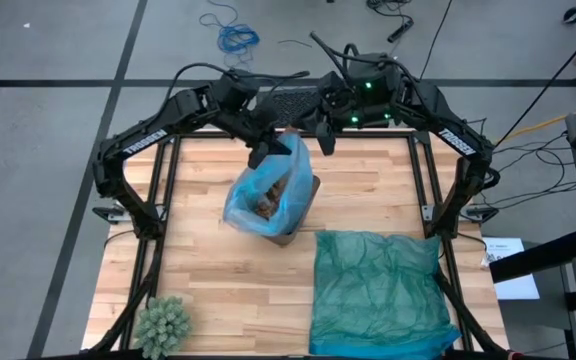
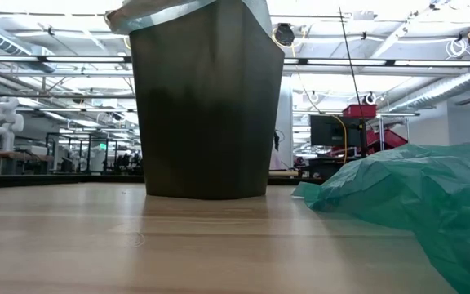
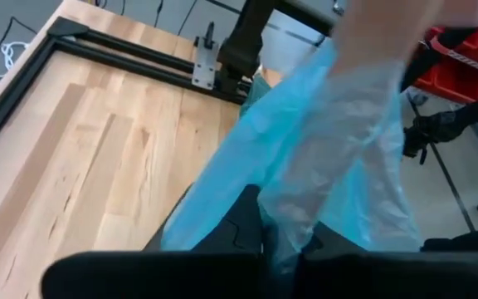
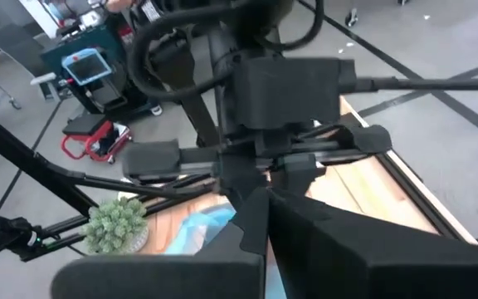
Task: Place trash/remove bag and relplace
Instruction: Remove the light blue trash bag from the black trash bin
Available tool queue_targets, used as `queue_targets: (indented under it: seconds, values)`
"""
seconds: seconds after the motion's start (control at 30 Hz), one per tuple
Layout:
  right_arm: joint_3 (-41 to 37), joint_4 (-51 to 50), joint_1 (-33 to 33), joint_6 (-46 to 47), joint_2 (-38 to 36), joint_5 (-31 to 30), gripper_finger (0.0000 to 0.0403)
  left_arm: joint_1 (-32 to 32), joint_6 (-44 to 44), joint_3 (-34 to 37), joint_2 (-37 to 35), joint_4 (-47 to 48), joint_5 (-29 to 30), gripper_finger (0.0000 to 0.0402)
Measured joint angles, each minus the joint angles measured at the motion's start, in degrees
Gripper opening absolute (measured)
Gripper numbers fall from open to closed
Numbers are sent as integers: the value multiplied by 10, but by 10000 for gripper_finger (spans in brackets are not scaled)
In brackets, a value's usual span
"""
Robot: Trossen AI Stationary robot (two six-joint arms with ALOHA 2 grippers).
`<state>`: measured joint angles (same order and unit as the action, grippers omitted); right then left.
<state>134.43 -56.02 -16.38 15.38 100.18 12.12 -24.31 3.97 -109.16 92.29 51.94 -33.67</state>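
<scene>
The wooden table [image 1: 218, 290] is sitting inside a black frame on a grey concrete floor, with a blue cable [image 1: 236, 38] coiled on the floor beyond its far edge. Near the middle of the far half, a dark bin [image 1: 303, 205] is standing upright, lined with the light blue bag [image 1: 253, 200], and brown trash [image 1: 268, 195] is lying inside. The left gripper [image 1: 268, 150] is hanging over the bin's far rim, clenched on a raised fold of the bag. The right gripper [image 1: 326, 143] is waiting closed just beside it, above the table's far edge, holding nothing. A teal bag [image 1: 378, 290] is lying crumpled at the near right corner, and a green potted succulent [image 1: 163, 323] is resting at the near left corner. Behind the table, the room is showing ceiling lights, shelving and a red cart [image 2: 365, 122].
</scene>
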Motion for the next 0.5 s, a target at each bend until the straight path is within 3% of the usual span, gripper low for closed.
queue_targets:
  seconds: [0.27, 0.5]
  values:
    - [0, 40, 0, 4, 0, 0, 0, 1, -3, 0, 0, 20, 5, 1]
    - [0, 92, 0, 5, 0, 0, 0, 13, -2, 41, 0, 21, 10, 1]
